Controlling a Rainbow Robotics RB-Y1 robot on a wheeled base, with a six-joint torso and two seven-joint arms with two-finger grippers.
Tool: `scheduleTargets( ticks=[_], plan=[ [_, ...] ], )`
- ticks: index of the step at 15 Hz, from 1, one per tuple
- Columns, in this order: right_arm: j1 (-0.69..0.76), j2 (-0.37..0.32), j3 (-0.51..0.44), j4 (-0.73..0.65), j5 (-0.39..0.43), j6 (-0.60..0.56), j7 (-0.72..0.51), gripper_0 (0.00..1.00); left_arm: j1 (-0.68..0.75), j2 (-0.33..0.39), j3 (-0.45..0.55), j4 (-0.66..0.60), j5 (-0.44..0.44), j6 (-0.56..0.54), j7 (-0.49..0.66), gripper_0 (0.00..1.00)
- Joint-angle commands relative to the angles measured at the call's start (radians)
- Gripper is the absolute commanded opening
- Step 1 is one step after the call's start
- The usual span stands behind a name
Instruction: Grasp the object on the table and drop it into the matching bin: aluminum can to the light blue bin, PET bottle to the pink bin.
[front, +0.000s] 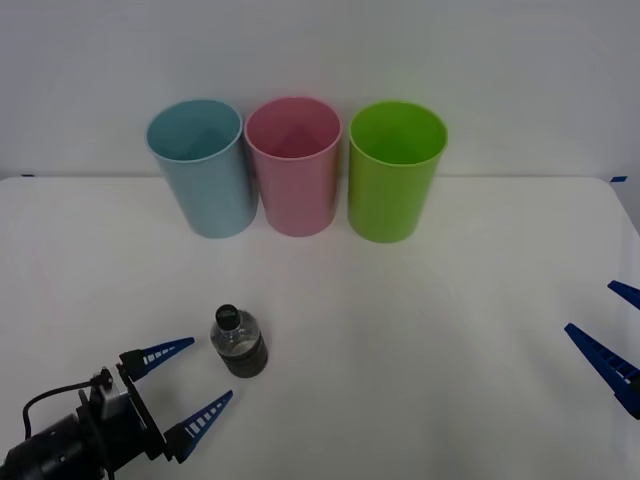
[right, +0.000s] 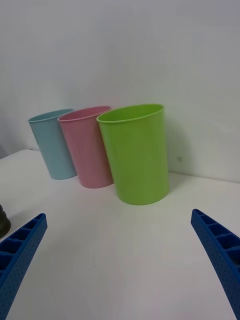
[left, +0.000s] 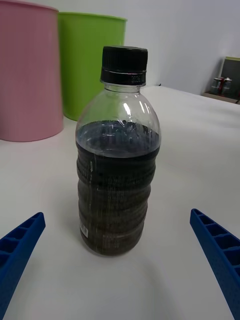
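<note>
A small clear PET bottle (front: 238, 344) with a black cap and dark lower body stands upright on the white table (front: 420, 330), near the front left. My left gripper (front: 190, 382) is open just left of it, its blue fingers pointing at the bottle; in the left wrist view the bottle (left: 117, 160) stands close ahead, centred between the fingertips (left: 20, 240). At the back stand the light blue bin (front: 203, 166) and the pink bin (front: 294, 163), side by side. My right gripper (front: 605, 328) is open at the table's right edge, away from the bottle.
A lime green bin (front: 394, 168) stands right of the pink one, and in the right wrist view the green bin (right: 135, 152) is nearest. A white wall rises behind the bins. Open tabletop lies between bottle and bins.
</note>
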Motion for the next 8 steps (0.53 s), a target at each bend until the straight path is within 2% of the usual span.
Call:
scheduleTargets(
  ticks=[1, 8],
  plan=[
    [0.000, 0.000, 0.000, 0.000, 0.000, 0.000, 0.000, 1.00, -0.017, -0.040, 0.000, 0.001, -0.037, 0.012, 0.001, 1.00],
    [0.000, 0.000, 0.000, 0.000, 0.000, 0.000, 0.000, 1.00, -0.057, -0.127, 0.000, 0.004, -0.109, 0.074, 0.000, 1.00]
  ],
)
